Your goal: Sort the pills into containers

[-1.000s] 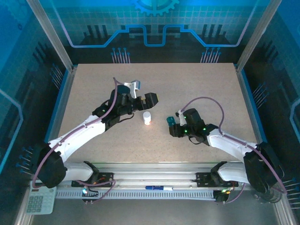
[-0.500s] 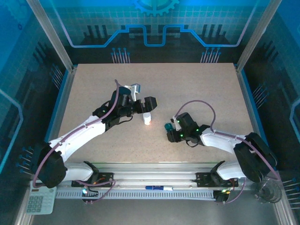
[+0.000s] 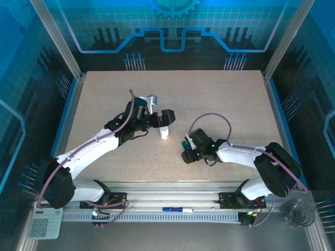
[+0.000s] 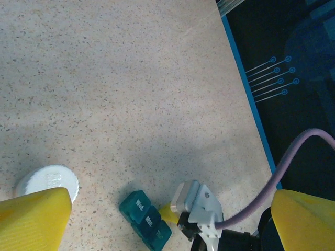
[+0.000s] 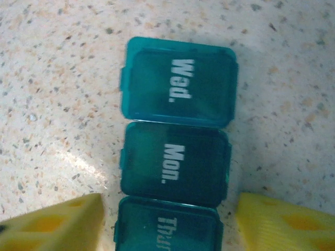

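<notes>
1. Top external view: both arms reach in over the speckled beige counter [image 3: 220, 99], and their working ends sit near each other around its middle.
2. The left pincer [image 3: 158, 109] hangs above the counter, its yellow fingers [image 4: 32, 219] spread wide apart.
3. A small white plastic bottle with a round cap [image 3: 164, 133] stands upright just beside that pincer. In the left wrist view the cap peeks out next to the finger at the lower left.
4. The small teal-green rectangular plastic pill box [image 3: 185, 143] lies flat on the counter to the right of the bottle, apart from it, right at the tip of the right pincer [image 3: 186, 148].
5. In the right wrist view the pill box shows a row of square lids, all down, reading "Wed.", "Mon." and a partly cut-off "Thu".
6. The right pincer is apart. One yellow finger [image 5: 57, 225] stands on either side of the "Thu" end of the box, with a thin strip of counter showing between each finger and the plastic, so it straddles the box without clamping it.
7. From the left wrist view the pill box appears low in the picture, with the pale front of the right pincer just beside it and a purple cable [image 4: 293, 151] curving away to the right.
</notes>
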Controlling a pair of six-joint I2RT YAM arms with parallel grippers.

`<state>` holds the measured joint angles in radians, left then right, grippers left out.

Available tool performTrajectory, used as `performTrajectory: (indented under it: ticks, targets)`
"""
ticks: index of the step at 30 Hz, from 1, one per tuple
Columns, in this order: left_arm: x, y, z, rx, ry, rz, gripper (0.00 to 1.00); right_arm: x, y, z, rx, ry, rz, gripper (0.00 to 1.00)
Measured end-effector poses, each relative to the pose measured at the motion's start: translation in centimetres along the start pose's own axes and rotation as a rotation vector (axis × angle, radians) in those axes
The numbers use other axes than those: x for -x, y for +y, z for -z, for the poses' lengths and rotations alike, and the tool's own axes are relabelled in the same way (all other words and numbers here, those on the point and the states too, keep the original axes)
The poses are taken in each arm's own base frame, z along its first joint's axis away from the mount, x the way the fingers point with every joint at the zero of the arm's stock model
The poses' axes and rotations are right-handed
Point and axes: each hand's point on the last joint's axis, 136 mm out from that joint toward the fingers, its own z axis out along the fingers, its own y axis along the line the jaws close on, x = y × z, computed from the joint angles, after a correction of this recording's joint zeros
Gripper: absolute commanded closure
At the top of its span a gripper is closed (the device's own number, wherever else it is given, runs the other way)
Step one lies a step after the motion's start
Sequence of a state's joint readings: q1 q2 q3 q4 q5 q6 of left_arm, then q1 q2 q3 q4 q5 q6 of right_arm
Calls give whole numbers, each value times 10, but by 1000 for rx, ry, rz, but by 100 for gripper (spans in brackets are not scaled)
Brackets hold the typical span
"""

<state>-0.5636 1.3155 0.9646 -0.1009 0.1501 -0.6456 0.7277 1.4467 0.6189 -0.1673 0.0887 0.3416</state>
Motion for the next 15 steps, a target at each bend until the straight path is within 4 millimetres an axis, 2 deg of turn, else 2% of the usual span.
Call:
performTrajectory:
  ticks: [10,15]
  targets:
    - [-7,7,-1,30,33,-39,1,1,-17,11,-120,72,-67,17]
    - [-6,8,-5,52,53,-67,1,-3,-35,16,-176,109,-155,17]
